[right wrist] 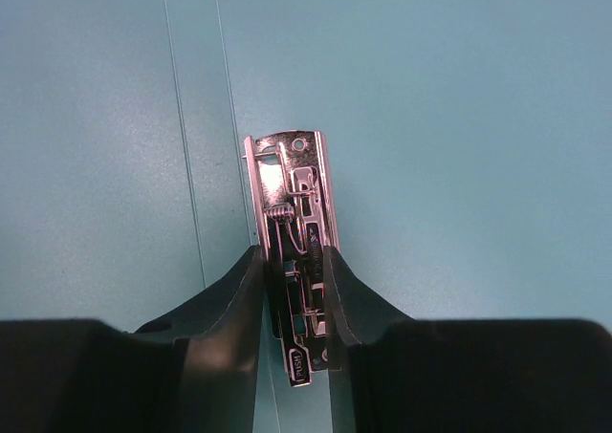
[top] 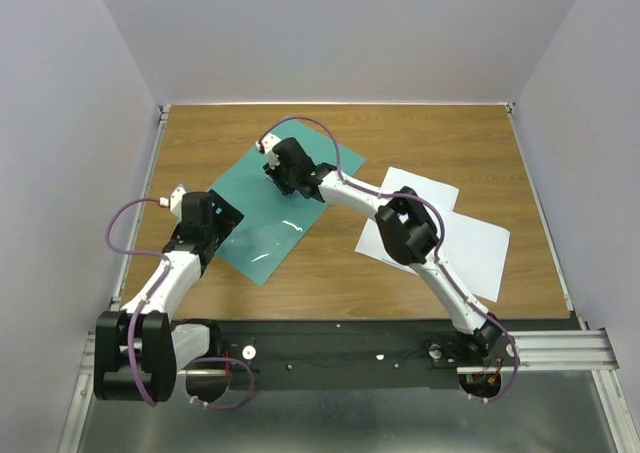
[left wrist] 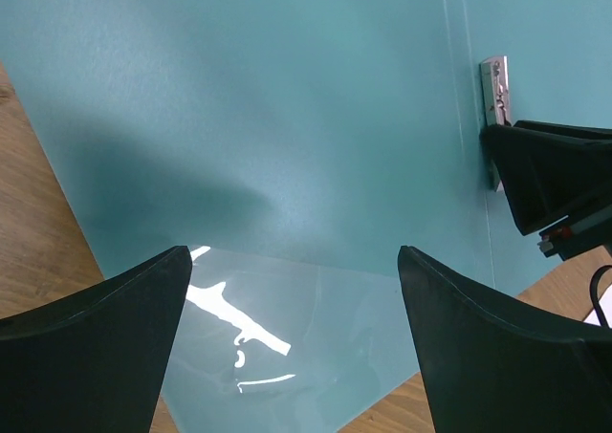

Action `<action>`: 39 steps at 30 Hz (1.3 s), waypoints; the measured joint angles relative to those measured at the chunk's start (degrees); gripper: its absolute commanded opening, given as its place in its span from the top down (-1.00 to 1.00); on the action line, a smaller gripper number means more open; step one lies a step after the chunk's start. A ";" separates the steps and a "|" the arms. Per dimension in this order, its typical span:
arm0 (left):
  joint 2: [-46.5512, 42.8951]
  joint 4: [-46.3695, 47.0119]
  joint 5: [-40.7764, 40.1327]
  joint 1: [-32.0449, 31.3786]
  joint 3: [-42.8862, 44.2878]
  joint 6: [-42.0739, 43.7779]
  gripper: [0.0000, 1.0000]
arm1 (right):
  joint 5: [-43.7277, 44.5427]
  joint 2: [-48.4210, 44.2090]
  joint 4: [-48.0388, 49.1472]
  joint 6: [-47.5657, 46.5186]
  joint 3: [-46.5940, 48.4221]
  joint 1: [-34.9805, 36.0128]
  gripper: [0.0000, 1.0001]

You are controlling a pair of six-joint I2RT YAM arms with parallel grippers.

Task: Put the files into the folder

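right gripper (right wrist: 294, 261) straddles folder (right wrist: 459, 118) clip (right wrist: 296, 180), seemingly pinching.

Wooden table (top: 330, 285); grey walls (top: 350, 33)

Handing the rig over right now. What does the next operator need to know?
Left gripper: open, above the clear plastic leaf of the thin teal-green folder.
Right gripper: shut on the small metal clip at the spine.
Folder lies open on the wooden table; two white paper sheets lie to its right, outside it.
Done: nothing filed.
Left: move both sheets into the folder.
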 measured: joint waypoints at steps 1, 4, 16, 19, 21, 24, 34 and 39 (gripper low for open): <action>0.50 0.33 0.37 0.00 0.00 0.02 -0.97 | 0.98 -0.44 0.20 0.76 -0.83 0.00 0.50; 2.12 1.27 1.38 0.02 0.00 0.20 -0.97 | 3.34 -1.97 0.98 3.37 -3.50 0.02 0.51; 5.51 3.98 5.29 -0.07 1.49 2.38 -0.97 | 14.23 -11.30 0.81 17.38 -18.01 -0.04 0.51; 5.62 4.66 6.01 -0.85 2.29 2.86 -0.97 | 16.04 -13.60 0.72 20.52 -21.66 -0.04 0.52; 5.86 4.96 6.25 -1.62 3.02 3.21 -0.97 | 16.87 -14.88 0.61 22.34 -23.54 -0.04 0.52; 6.71 5.77 6.69 -3.69 4.35 3.80 -0.97 | 17.59 -16.39 0.44 25.51 -25.83 -0.07 0.51; 9.55 7.30 7.06 -12.79 8.28 4.24 -0.97 | 23.96 -20.28 -2.45 35.80 -31.15 -0.26 0.50; 9.97 7.69 7.06 -15.30 8.72 4.28 -0.97 | 24.87 -20.90 -3.56 36.02 -31.76 -0.81 0.35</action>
